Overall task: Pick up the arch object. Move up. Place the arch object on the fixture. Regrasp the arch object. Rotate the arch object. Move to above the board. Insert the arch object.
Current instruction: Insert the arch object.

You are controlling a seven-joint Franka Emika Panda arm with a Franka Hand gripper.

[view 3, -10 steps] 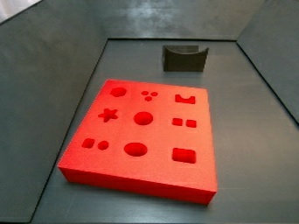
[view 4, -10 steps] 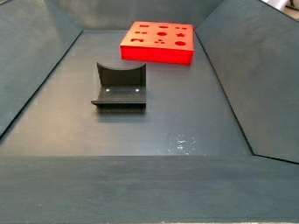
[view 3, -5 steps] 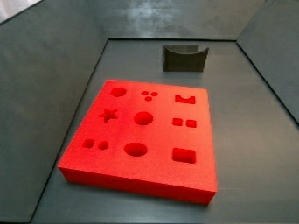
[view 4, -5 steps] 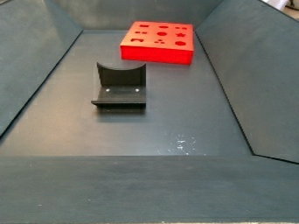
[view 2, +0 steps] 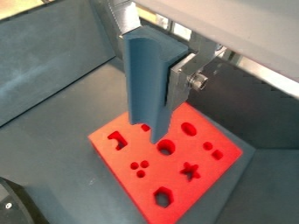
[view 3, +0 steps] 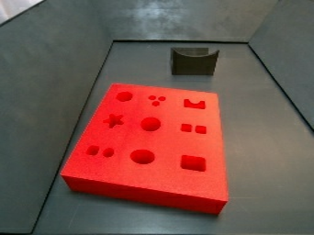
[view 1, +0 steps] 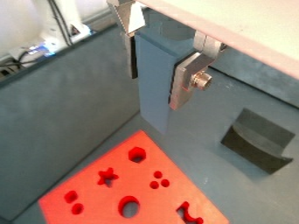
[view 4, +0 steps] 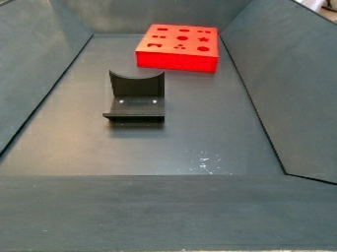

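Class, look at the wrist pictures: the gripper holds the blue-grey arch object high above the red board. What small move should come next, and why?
Probably a slow descent toward the board, after lining up with the arch cutout. In both wrist views the gripper clamps the arch object upright well above the board, and neither side view shows the arm, so it hangs high.

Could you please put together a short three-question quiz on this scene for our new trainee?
1. True or false: the fixture has the arch object resting on it.
2. In both wrist views, what sits between the jaws of the gripper?
A. nothing
B. the arch object
C. a red peg
3. Fill in: in both wrist views the gripper hangs high above the red ____, out of sight in both side views.

Key:
1. False; the fixture is bare.
2. B.
3. board.
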